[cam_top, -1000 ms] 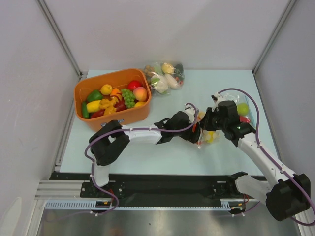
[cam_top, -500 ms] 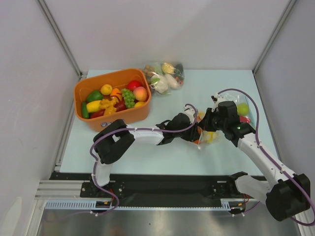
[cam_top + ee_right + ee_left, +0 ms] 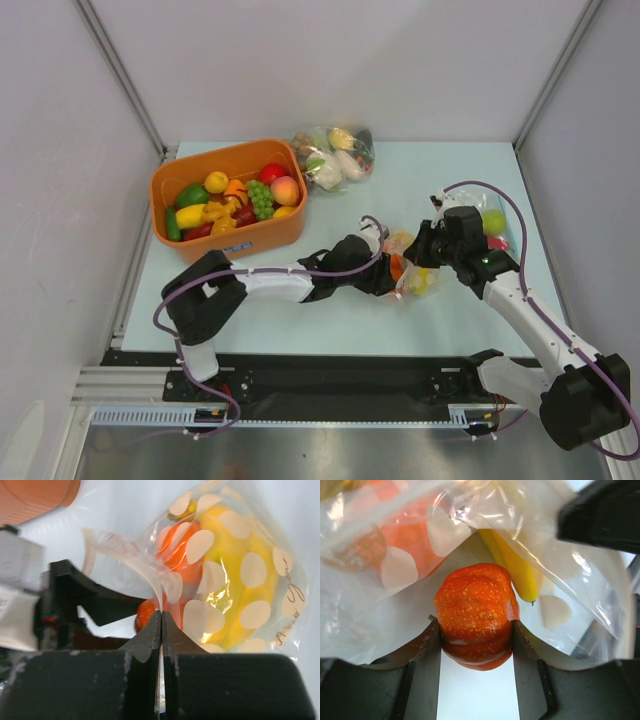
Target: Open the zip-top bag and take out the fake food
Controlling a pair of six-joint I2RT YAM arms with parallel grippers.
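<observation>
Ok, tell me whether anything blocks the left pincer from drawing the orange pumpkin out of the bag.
Nothing visible does. The left pincer clamps the orange pumpkin at the open mouth of the bag; the film lies beyond it, and the right pincer pinches that film.

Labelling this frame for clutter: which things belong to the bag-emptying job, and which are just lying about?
Job: spotted zip-top bag, orange toy pumpkin, yellow banana, left hand, right hand.
Lying about: orange bin of toy food, second filled bag.
</observation>
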